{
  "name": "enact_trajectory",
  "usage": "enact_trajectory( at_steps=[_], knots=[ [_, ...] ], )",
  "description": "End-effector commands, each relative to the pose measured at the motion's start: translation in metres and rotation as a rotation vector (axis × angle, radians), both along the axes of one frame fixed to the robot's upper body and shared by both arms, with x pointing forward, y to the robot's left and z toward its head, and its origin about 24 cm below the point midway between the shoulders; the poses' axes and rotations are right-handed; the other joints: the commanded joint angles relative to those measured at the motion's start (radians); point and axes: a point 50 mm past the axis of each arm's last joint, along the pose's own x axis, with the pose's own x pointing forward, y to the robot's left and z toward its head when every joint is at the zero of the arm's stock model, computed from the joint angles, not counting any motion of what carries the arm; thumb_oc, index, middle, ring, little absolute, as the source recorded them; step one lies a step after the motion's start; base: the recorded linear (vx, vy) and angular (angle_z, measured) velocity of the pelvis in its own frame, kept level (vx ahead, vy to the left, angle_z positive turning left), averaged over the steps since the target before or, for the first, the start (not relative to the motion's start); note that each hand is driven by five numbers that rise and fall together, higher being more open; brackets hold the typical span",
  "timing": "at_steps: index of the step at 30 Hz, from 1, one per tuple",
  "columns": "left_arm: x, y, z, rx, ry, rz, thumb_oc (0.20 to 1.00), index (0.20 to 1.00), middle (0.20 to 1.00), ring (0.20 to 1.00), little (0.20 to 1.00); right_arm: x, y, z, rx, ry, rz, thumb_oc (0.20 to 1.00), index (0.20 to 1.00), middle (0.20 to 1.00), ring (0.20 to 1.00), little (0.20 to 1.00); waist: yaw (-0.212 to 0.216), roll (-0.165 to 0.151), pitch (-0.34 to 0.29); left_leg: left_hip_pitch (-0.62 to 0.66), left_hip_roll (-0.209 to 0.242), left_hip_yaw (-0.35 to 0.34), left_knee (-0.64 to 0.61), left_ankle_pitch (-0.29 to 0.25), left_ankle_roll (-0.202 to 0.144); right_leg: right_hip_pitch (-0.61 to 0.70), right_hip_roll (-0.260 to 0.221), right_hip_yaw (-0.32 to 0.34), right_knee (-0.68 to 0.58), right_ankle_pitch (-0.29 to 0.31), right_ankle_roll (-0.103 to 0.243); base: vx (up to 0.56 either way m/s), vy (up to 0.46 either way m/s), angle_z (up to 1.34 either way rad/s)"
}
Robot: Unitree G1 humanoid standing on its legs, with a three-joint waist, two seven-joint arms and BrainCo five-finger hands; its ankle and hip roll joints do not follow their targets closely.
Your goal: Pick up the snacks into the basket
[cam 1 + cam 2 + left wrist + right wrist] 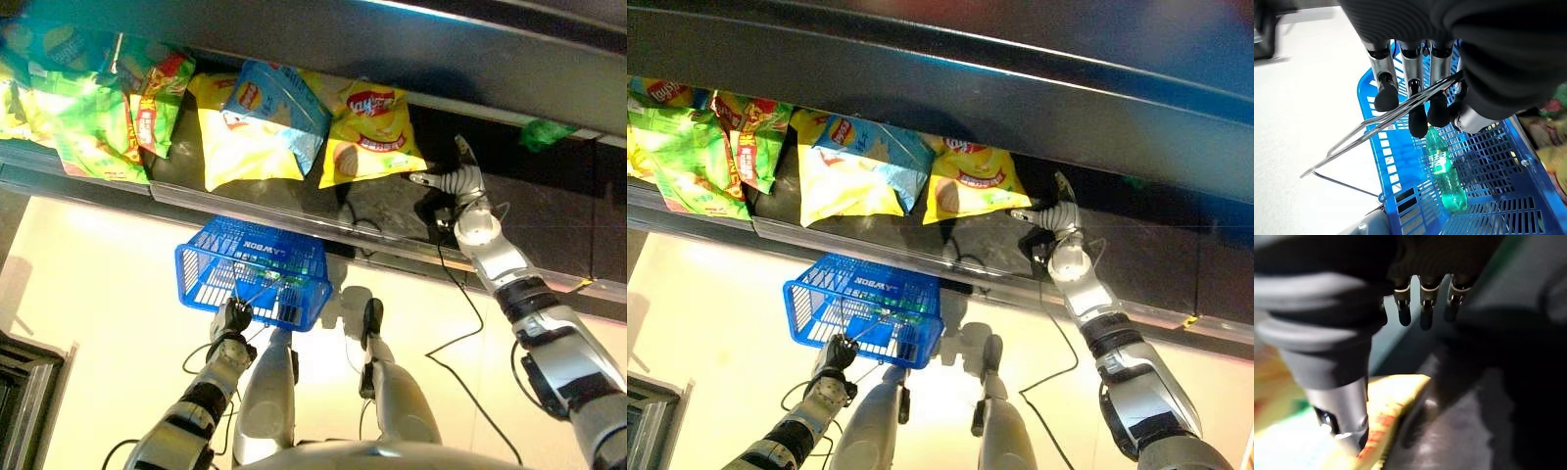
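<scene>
Two hands appear at a dark shelf [392, 211] that carries a row of snack bags. The left hand [233, 321] hangs below the shelf edge, its fingers [1418, 122] curled round the wire handle [1376, 128] of a blue basket [257, 270]. The basket hangs over a pale floor [98, 294], just under the shelf front, and a green bottle [1444, 169] lies on its slotted bottom.

On the shelf, from the robot's left: green bags [78, 127] with a red-and-green bag [152, 103] overlapping them, then a yellow bag [245, 147] with a blue bag [279, 108] lying partly on top of it, then a second yellow bag [370, 132] with a red label. All of these snacks are on the shelf; the basket holds only the bottle.

The right hand [460, 181] is raised to the shelf, just beside the right edge of the second yellow bag. Its fingers [1422, 313] are straight and spread apart and its thumb [1344, 416] points toward the bag. In the right wrist view the thumb tip lies at the bag's corner; whether it touches cannot be told. Nothing is held in this hand. A small green object [544, 132] lies farther to the robot's right on the shelf.
</scene>
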Motion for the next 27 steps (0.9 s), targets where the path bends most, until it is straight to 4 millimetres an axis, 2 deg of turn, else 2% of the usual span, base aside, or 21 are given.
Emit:
enact_trajectory(
  at_steps=[1, 4, 9, 10, 14, 15, 16, 18, 20, 27],
  knots=[
    [-0.026, 0.016, -0.016, 0.051, 0.08, 0.052, 0.2, 0.2, 0.2, 0.2, 0.2, 0.007, -0.002, 0.013, 0.072, -0.036, -0.01, 1.0, 1.0, 1.0, 1.0, 1.0, 0.028, -0.003, -0.034, -0.004, 0.004, -0.004, -0.028, -0.005, -0.031, 0.025, -0.026, 0.012, 0.023, -0.056, 0.083, 0.06, 0.05, 0.02],
    [-0.024, 0.013, -0.015, 0.054, 0.074, 0.029, 0.2, 0.2, 0.2, 0.2, 0.2, 0.014, 0.002, 0.012, 0.085, -0.005, 0.007, 1.0, 1.0, 1.0, 1.0, 1.0, 0.042, -0.011, -0.029, -0.002, 0.001, -0.008, -0.031, -0.01, -0.028, 0.031, -0.032, 0.006, 0.02, -0.055, 0.09, 0.02, 0.024, 0.0],
    [-0.019, 0.015, -0.011, 0.075, 0.062, 0.003, 0.2, 0.2, 0.2, 0.2, 0.2, 0.023, 0.013, 0.026, 0.064, -0.008, 0.055, 1.0, 1.0, 1.0, 1.0, 1.0, 0.053, -0.022, -0.019, -0.008, -0.002, -0.018, -0.033, -0.01, -0.028, 0.03, -0.036, -0.005, 0.016, -0.05, 0.094, 0.01, 0.001, 0.02],
    [-0.018, 0.017, -0.01, 0.087, 0.061, -0.005, 0.2, 0.2, 0.2, 0.2, 0.2, 0.028, 0.018, 0.035, 0.05, -0.018, 0.065, 1.0, 1.0, 1.0, 1.0, 1.0, 0.063, -0.029, -0.011, -0.014, 0.001, -0.023, -0.034, -0.007, -0.029, 0.026, -0.036, -0.01, 0.014, -0.044, 0.098, 0.01, 0.003, 0.04],
    [-0.015, 0.018, -0.007, 0.104, 0.049, -0.023, 0.2, 0.2, 0.2, 0.2, 0.2, 0.033, 0.024, 0.045, 0.044, -0.034, 0.07, 1.0, 1.0, 1.0, 1.0, 1.0, 0.076, -0.041, -0.001, -0.024, 0.002, -0.034, -0.034, -0.005, -0.028, 0.024, -0.036, -0.017, 0.011, -0.038, 0.1, 0.02, 0.004, 0.08],
    [-0.012, 0.017, -0.004, 0.114, 0.039, -0.046, 0.2, 0.2, 0.2, 0.2, 0.2, 0.036, 0.027, 0.056, 0.048, -0.062, 0.076, 1.0, 1.0, 1.0, 1.0, 1.0, 0.085, -0.046, 0.004, -0.032, 0.001, -0.041, -0.035, -0.004, -0.029, 0.023, -0.037, -0.025, 0.009, -0.036, 0.104, 0.02, 0.016, 0.17],
    [-0.012, 0.017, -0.004, 0.114, 0.039, -0.046, 0.2, 0.2, 0.2, 0.2, 0.2, 0.036, 0.027, 0.056, 0.048, -0.063, 0.076, 1.0, 1.0, 1.0, 1.0, 1.0, 0.084, -0.046, 0.004, -0.032, 0.001, -0.041, -0.035, -0.004, -0.029, 0.023, -0.037, -0.025, 0.009, -0.036, 0.104, 0.03, 0.019, 0.11],
    [-0.012, 0.018, -0.004, 0.115, 0.032, -0.038, 0.2, 0.2, 0.2, 0.2, 0.2, 0.036, 0.035, 0.07, 0.076, -0.115, 0.101, 1.0, 1.0, 1.0, 1.0, 1.0, 0.102, -0.053, 0.014, -0.049, -0.002, -0.051, -0.036, -0.002, -0.029, 0.016, -0.04, -0.039, 0.007, -0.033, 0.108, 0.04, 0.025, 0.05],
    [-0.011, 0.018, -0.003, 0.106, 0.026, -0.028, 0.2, 0.2, 0.2, 0.2, 0.2, 0.036, 0.039, 0.076, 0.097, -0.14, 0.123, 1.0, 1.0, 1.0, 1.0, 1.0, 0.111, -0.057, 0.021, -0.057, -0.005, -0.057, -0.037, 0.0, -0.031, 0.015, -0.041, -0.048, 0.007, -0.031, 0.11, 0.05, 0.034, 0.11],
    [-0.006, 0.018, 0.001, 0.108, 0.006, -0.034, 0.2, 0.2, 0.2, 0.2, 0.2, 0.04, 0.063, 0.079, 0.1, -0.122, 0.204, 1.0, 1.0, 1.0, 1.0, 1.0, 0.141, -0.071, 0.041, -0.083, -0.01, -0.073, -0.038, 0.005, -0.034, 0.008, -0.041, -0.068, 0.006, -0.029, 0.113, 0.04, 0.013, 0.12]
  ],
)
